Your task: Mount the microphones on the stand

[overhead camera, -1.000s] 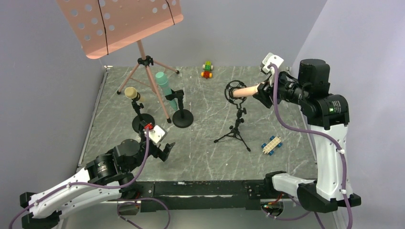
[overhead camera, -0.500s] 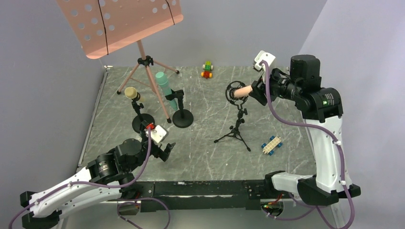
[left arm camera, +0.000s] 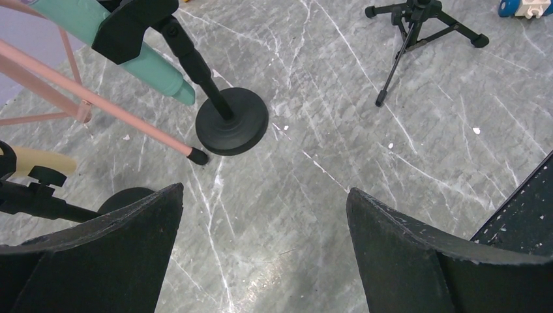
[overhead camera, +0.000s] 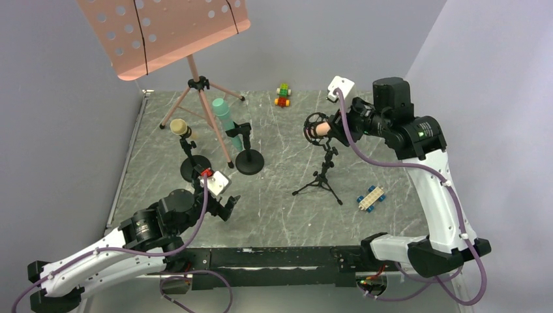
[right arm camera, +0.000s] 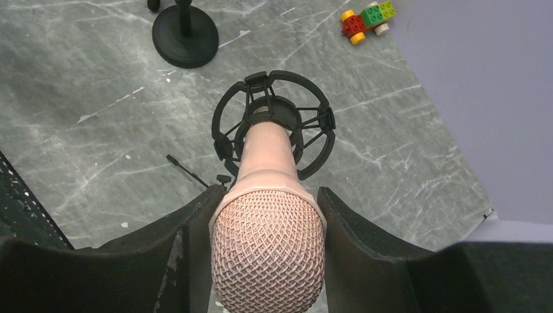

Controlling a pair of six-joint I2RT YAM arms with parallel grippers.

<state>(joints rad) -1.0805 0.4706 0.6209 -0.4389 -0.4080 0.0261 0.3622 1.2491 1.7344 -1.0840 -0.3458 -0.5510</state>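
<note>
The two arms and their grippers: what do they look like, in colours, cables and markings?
Both the left arm and the right arm have white shells and black joints. A purple cable runs along each. Each wrist carries a small white camera box. The left gripper and the right gripper are black. A green light glows on the right arm.

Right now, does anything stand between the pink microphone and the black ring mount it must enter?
Nothing visible does. The pink microphone, held by the right gripper, has its narrow tail already inside the ring mount.
</note>
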